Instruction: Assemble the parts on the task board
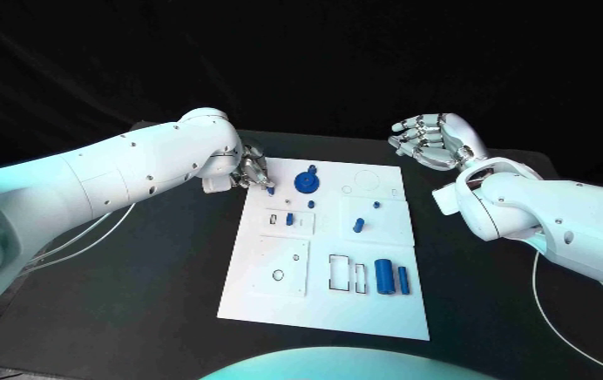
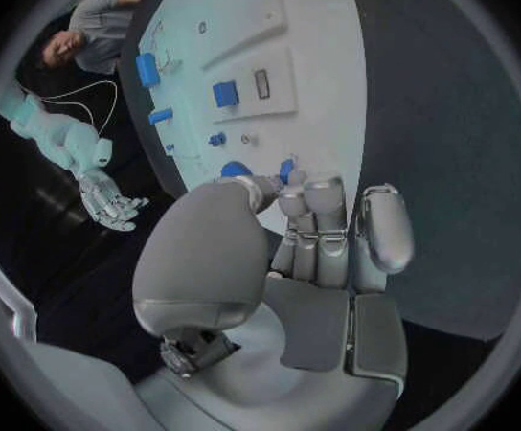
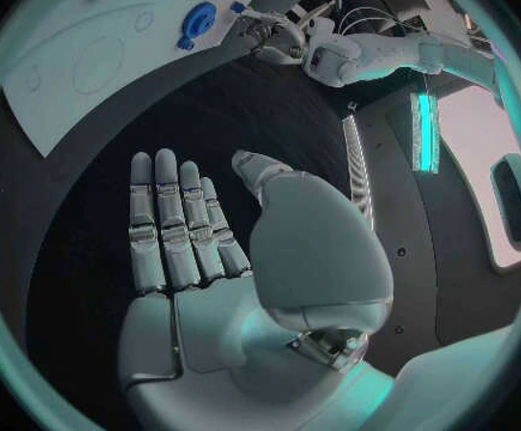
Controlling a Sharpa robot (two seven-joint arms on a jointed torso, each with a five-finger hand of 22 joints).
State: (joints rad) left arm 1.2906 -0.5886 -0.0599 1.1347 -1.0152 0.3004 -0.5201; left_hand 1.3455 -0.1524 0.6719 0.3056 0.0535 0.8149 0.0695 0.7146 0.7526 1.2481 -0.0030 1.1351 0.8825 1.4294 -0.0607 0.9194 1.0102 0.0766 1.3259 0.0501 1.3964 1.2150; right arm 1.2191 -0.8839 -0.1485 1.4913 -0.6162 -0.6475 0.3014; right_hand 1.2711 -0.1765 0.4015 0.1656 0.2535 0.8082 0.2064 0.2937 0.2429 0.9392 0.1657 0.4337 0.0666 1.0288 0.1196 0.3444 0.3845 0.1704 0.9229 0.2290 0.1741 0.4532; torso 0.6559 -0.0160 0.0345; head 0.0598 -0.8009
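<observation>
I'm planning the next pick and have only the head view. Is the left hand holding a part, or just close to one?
Observer: The left wrist view shows a small blue part right at the curled fingertips of the left hand, by the edge of the task board. I cannot tell whether it is pinched.
Operator: And the right palm, anything in it?
Observer: Nothing. The right wrist view shows the right hand with its fingers straight and its palm bare, above the black table beside the board.
</observation>
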